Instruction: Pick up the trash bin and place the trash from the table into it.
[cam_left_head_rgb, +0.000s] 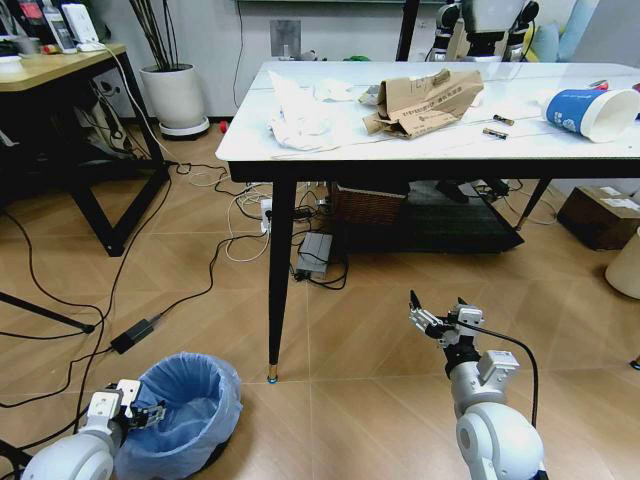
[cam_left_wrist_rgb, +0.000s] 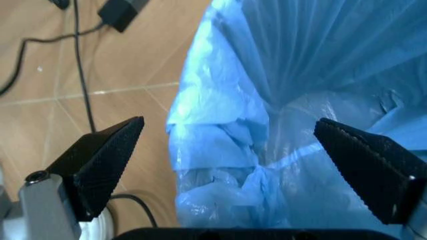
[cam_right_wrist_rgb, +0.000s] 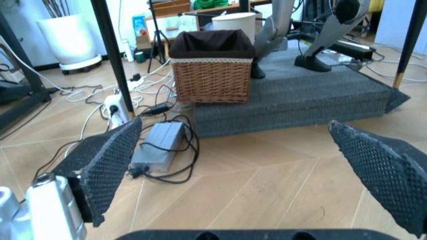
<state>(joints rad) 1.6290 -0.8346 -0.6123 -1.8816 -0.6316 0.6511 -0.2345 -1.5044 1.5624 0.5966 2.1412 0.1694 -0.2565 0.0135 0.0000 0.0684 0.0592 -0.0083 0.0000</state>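
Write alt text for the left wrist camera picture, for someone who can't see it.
The left end effector, fingers wide open, straddles the rim of a trash bin lined with a crinkled light-blue bag. One finger is outside over the wooden floor, where black cables run.

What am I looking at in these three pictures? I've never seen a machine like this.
A wheeled robot with two arms. The big picture comes from its head camera; the others from cameras on its wrists. The left gripper, open, straddles the rim of the trash bin on the floor, not yet closed on it; its wrist view shows the blue bag between the fingers. The right gripper hangs open and empty over the floor. On the table lie crumpled tissues, torn cardboard and a paper cup.
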